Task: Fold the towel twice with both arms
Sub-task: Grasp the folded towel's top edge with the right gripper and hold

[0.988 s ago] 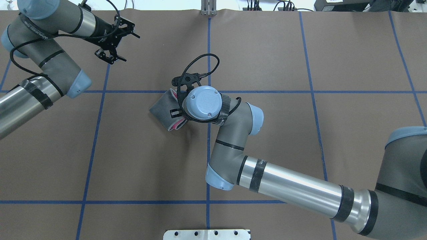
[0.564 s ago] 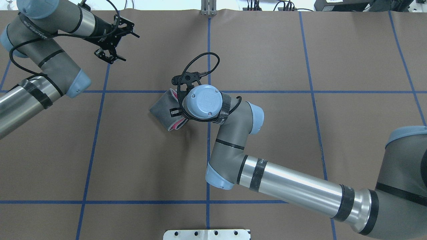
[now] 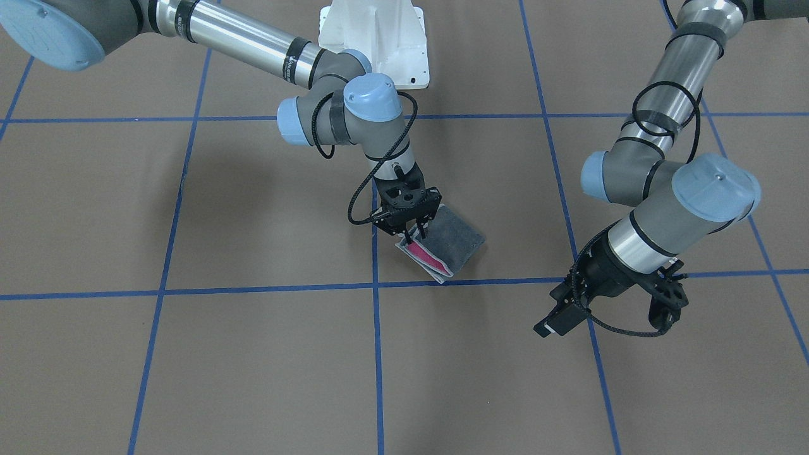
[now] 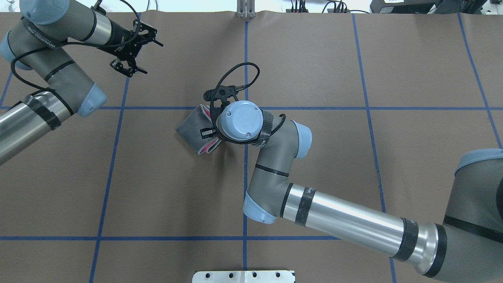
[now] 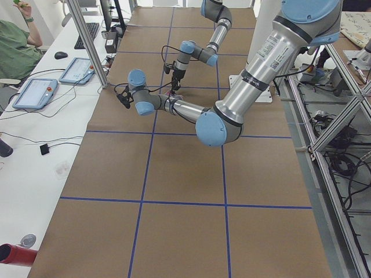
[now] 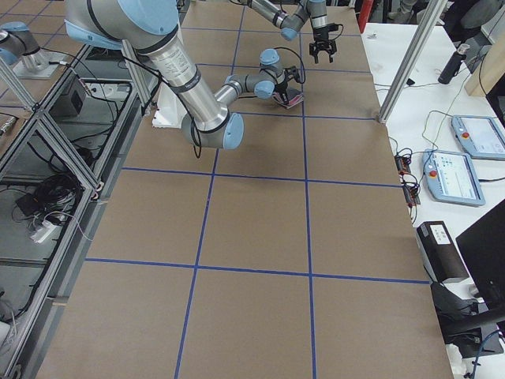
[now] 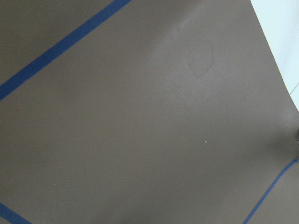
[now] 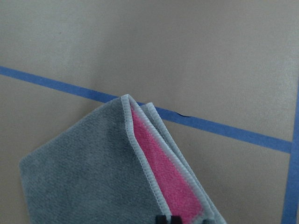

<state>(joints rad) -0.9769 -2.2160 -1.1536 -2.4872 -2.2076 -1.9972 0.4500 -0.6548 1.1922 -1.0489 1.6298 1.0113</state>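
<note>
One towel (image 4: 190,131), folded into a small packet. The dark grey face is out, with a pink strip showing along the open edge. The light grey stitched edging is stacked in several layers there.

It sits skewed to the grid near frame centre in the overhead view, just left of the vertical centre tape line and under the upper horizontal one. In the right wrist view one corner tip lies over the tape.

Two arms, two grippers:
- The right arm (image 4: 346,220) comes in from the lower right, with its wrist over the towel's open edge.
- The right gripper (image 3: 414,234) points down, jaws slightly apart and opening at the towel's pink edge.
- The left arm (image 4: 27,118) is in the upper left.
- The left gripper (image 4: 143,53) is well apart from the towel, jaws spread and holding nothing. Its wrist view shows paper, tape and part of the white desk.

The surface is a table (image 4: 412,59) covered in brown paper, with a blue tape grid (image 4: 365,108). A white pedestal base (image 3: 379,38) shows at top centre of the front view.

In the left side view, a white desk runs along the left with two teach pendants (image 5: 35,92), a keyboard (image 5: 87,35) and an aluminium post (image 5: 87,43). A person in green (image 5: 14,49) is in the top left corner.
</note>
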